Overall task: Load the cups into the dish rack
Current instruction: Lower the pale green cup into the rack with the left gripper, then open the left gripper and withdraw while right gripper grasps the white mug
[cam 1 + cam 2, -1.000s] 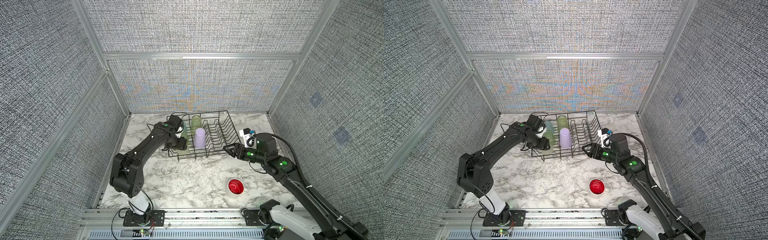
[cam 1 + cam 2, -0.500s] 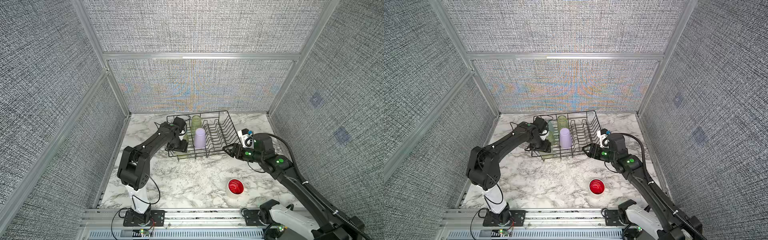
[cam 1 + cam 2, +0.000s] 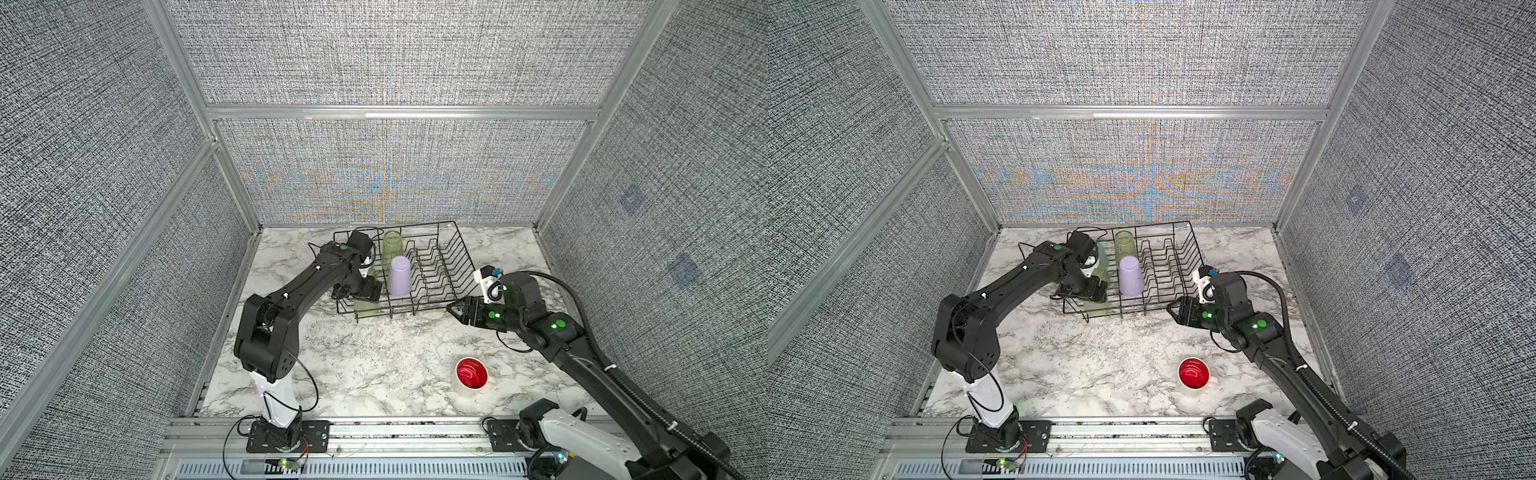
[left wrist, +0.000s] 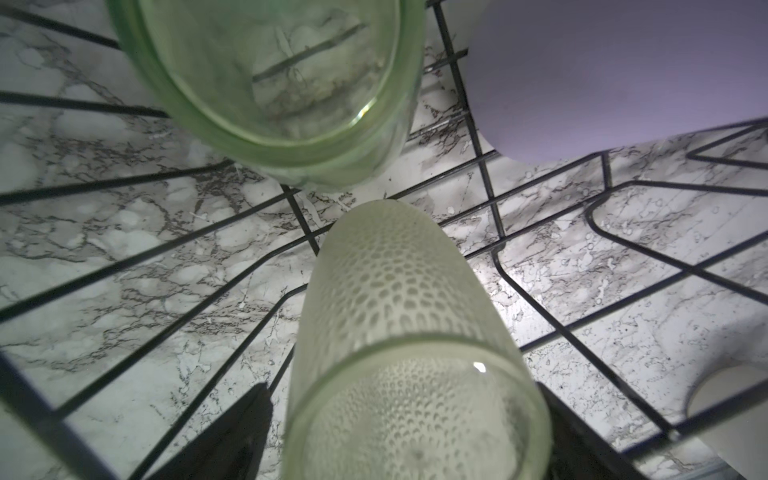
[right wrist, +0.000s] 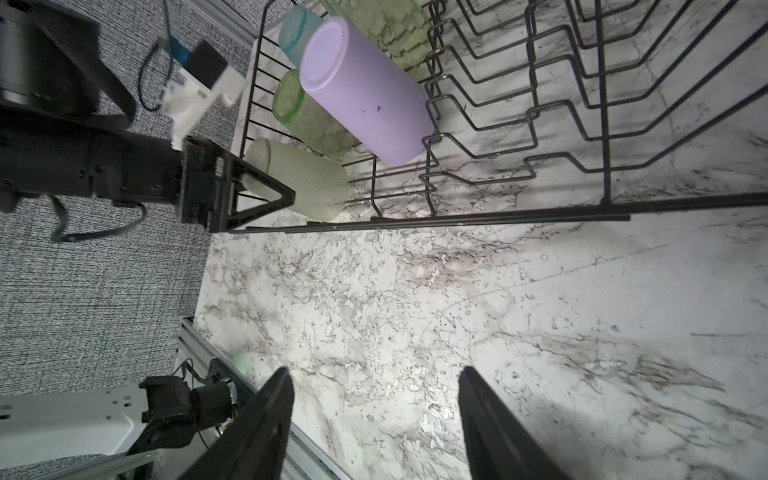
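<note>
Although the left arm lies across part of the dish rack (image 3: 432, 270) in both top views, five cups can be accounted for inside it, all crowded into its left end.

Frosted pale yellow-green cup (image 4: 399, 299): stands on end in the rack's near-left corner. The left fingers (image 4: 232, 449) flank it, spread wide. A sliver of background shows between one finger and the cup wall. The other finger's edge blurs into the cup, so contact there cannot be confirmed. No grip is evident.

Clear green cup (image 4: 286, 83): just behind the frosted one. It is cut off by the frame in the left wrist view and largely masked by the arm from above.

Light blue cup (image 5: 295, 31): far-left corner of the rack, only partly in frame.

Lilac cup (image 3: 400, 276): base up, just right of the clear green cup, against the first plate-slot wires.

Taller green cup (image 3: 392, 245): behind the lilac cup, at the rack's far side. Its lower part is hidden.

White cup with red inside (image 3: 471, 374): outside the rack, mouth up on the desk (image 3: 374, 365), well apart from the rack's near-right corner.

The right fingers (image 5: 257, 428) hover just off that corner, parted, with only bare desk showing in the gap.
</note>
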Controlling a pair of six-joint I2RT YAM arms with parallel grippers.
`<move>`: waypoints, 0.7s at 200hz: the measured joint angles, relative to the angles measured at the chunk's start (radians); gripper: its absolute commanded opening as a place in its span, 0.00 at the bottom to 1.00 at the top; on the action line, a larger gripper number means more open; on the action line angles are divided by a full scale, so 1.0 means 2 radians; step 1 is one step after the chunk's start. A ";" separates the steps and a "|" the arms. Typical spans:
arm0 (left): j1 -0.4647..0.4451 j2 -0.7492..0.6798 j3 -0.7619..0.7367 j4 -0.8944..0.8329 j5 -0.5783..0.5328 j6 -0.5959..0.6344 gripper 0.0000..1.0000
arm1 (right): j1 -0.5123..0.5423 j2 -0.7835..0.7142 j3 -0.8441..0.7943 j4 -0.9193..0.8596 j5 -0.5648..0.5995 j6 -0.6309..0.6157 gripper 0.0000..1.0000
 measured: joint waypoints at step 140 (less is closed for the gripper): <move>-0.001 -0.196 -0.067 0.049 -0.058 -0.013 0.94 | 0.110 0.049 0.013 -0.159 0.086 -0.015 0.67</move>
